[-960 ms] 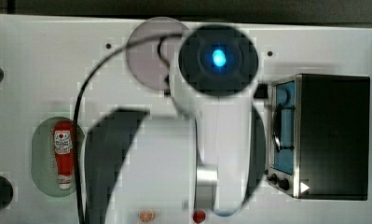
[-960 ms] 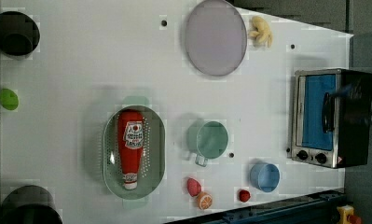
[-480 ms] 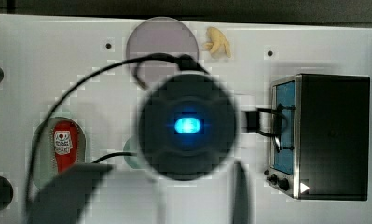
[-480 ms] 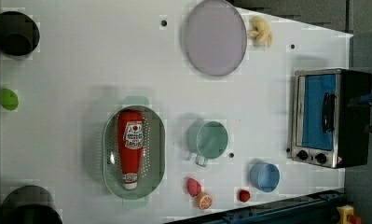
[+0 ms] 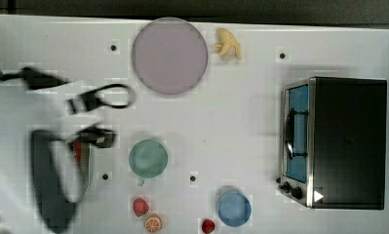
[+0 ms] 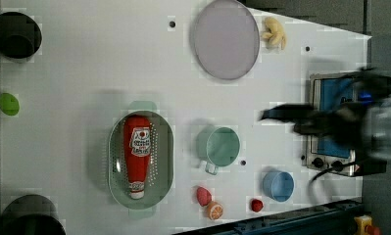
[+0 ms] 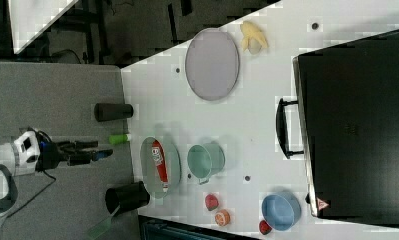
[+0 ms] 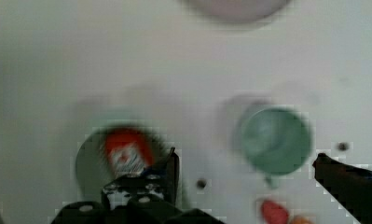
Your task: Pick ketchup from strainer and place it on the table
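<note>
The ketchup [image 6: 136,154], a red bottle with a white cap and label, lies lengthwise in the pale green strainer [image 6: 166,156] on the white table [image 6: 85,73]. It also lies there in the right view, ketchup [image 7: 159,167] in strainer [image 7: 148,150]. My gripper [image 8: 249,172] is open wide and holds nothing. In the wrist view one dark finger [image 8: 170,168] stands beside the ketchup [image 8: 125,151] and its strainer [image 8: 88,158], well above them. In the top view my blurred arm covers most of the strainer [image 5: 87,170]. In the right view the gripper [image 7: 94,150] hangs high off the table.
A grey-lilac plate [image 6: 226,39] and a banana [image 6: 275,33] lie at the far side. A green cup [image 6: 221,147] stands right beside the strainer. A blue bowl [image 6: 279,186], small red fruits [image 6: 203,196] and a toaster oven [image 5: 345,141] are further along. Dark cylinders [image 6: 15,34] stand at the table's edge.
My arm has swung from the table's middle to the top view's left, over the strainer, and the jaws have opened wider. The ketchup has not moved.
</note>
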Robot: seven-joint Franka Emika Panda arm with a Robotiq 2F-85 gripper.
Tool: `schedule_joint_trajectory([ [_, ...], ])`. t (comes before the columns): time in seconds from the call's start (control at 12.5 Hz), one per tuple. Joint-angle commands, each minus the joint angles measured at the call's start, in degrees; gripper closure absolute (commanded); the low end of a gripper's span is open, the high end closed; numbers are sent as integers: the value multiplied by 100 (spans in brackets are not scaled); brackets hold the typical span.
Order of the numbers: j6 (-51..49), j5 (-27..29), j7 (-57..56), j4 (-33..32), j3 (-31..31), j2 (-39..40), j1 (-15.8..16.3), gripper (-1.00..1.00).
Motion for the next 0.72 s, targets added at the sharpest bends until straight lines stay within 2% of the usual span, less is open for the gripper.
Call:
schedule_joint_trajectory([
  [0.08,234,39,254,-108,500,248,160,-100],
  [0.4,1136,-277,377,-445,1100,948,228,-100],
  [0.72,2331,-1163,801,-893,1159,1716,366,-100],
])
